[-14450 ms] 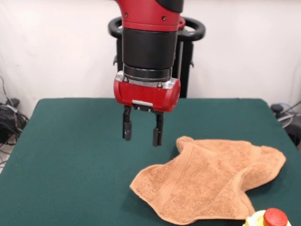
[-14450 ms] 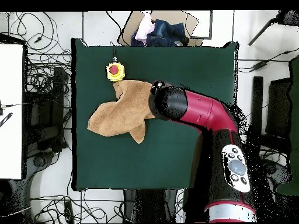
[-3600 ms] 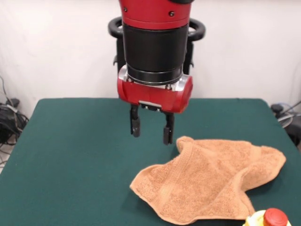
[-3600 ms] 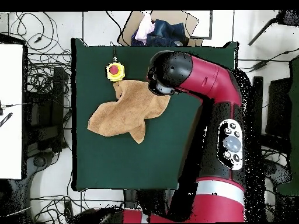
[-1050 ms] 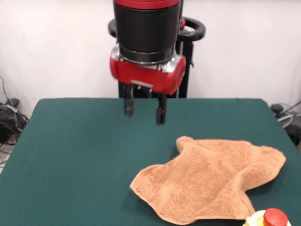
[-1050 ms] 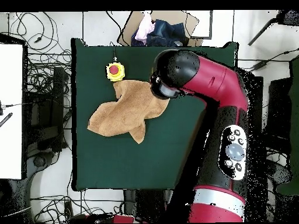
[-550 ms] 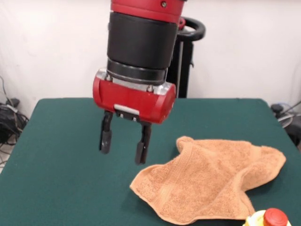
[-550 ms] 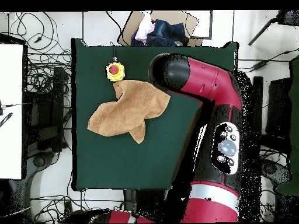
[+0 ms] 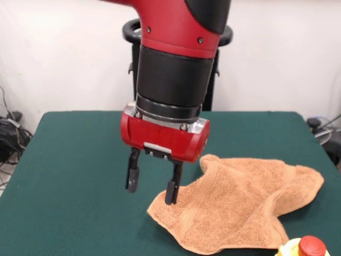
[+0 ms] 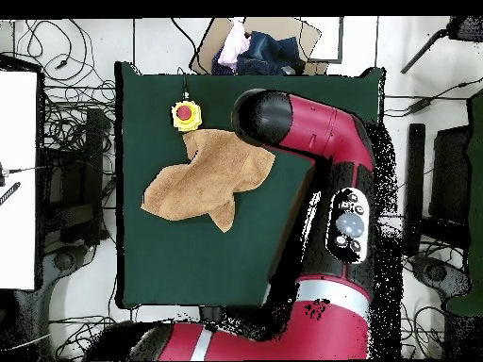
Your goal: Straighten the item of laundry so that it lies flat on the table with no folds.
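Note:
The orange-tan terry towel [image 9: 240, 205] lies rumpled on the dark green table [image 9: 69, 176], with a raised fold at its far corner and a pointed corner toward the front left. In the overhead view the towel [image 10: 203, 179] spreads left of the arm. My gripper [image 9: 151, 185] is open, its fingers pointing down high above the table, on the camera's side of the towel's left corner; in the front view the right finger [image 9: 171, 191] shows against the towel's edge, the left one against bare felt. In the overhead view the arm's wrist [image 10: 264, 118] hides the gripper.
A yellow object with a red top [image 9: 305, 248] stands at the front right edge next to the towel; it also shows in the overhead view [image 10: 186, 115]. Cables and boxes lie on the floor round the table.
The gripper has moved nearer the camera at about the same height, in the front view from beside the towel's far raised fold to in front of its left corner. The towel has not moved.

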Motion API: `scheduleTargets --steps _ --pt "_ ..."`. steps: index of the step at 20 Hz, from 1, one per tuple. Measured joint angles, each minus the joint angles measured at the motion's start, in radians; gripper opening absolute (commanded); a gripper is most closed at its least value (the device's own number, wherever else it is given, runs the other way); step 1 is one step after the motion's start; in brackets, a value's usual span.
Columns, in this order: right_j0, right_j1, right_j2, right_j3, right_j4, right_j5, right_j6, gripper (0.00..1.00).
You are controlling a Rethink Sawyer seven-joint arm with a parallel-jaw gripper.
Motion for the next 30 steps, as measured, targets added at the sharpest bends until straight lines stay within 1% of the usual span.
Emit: scheduleTargets --steps 9,18,30 --pt "-0.005 0.026 0.000 -0.010 0.000 0.000 0.000 1.00" --pt "-0.021 0.024 0.000 -0.022 0.000 0.000 0.000 1.00" --pt "-0.023 0.012 0.000 -0.142 -0.001 0.000 0.000 1.00"
